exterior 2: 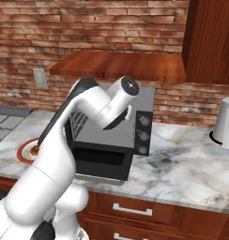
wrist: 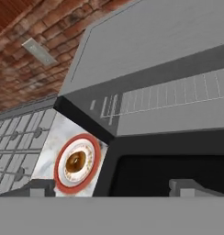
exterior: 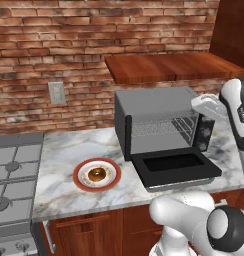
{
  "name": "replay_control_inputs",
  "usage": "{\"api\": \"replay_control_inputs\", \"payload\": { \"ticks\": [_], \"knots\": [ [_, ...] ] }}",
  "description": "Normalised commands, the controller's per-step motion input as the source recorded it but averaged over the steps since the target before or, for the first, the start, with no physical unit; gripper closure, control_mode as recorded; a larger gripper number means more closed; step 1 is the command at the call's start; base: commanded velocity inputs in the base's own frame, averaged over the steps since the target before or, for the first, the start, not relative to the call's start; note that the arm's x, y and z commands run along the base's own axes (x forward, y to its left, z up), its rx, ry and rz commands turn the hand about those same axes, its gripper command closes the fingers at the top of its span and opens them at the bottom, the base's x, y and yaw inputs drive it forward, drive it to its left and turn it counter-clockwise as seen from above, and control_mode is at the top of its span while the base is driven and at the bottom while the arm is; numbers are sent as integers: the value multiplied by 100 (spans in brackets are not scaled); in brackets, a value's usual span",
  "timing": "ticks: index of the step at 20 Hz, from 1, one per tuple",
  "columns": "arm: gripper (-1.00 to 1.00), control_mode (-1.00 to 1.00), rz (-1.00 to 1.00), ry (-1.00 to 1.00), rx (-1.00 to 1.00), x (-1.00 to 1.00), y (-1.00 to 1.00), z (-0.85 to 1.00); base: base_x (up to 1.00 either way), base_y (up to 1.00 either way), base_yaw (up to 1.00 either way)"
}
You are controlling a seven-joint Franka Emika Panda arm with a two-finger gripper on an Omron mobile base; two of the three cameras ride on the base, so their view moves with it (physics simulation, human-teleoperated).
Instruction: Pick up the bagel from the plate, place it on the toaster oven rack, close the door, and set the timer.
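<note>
The bagel [exterior: 97,174] lies in the middle of the red-rimmed plate [exterior: 80,183] on the marble counter, left of the toaster oven [exterior: 154,100]. The door [exterior: 174,167] hangs open and flat, showing the wire rack [exterior: 164,127] inside. My gripper [exterior: 200,104] hovers by the oven's upper right corner, well above and to the right of the bagel. In the hand view its fingertips [wrist: 40,187] stand wide apart with nothing between them, the gripper [wrist: 116,190] over the door [wrist: 169,160], with the rack [wrist: 178,94] above and the plate [wrist: 58,176] and bagel [wrist: 75,161] at lower left.
A stove [exterior: 14,170] borders the counter on the left. A wooden shelf [exterior: 169,65] overhangs the oven, and an outlet [exterior: 57,92] sits on the brick wall. A white paper towel roll stands at the far right under a tall cabinet [exterior 2: 210,42]. Knobs [exterior 2: 143,136] line the oven's right side.
</note>
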Motion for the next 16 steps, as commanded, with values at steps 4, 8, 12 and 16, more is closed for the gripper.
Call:
{"api": "replay_control_inputs", "payload": {
  "ticks": [4, 8, 12, 16],
  "knots": [
    [-100, -100, 0, -20, 15, -1, -34, -31, 0, 0, 0],
    [-100, -100, 0, -19, 8, 0, -23, -34, 0, 0, 0],
    [-100, -100, 0, -14, 1, 0, -11, -31, 0, 0, 0],
    [-100, -100, 0, -5, 0, 0, -4, -32, 0, 0, 0]
  ]
}}
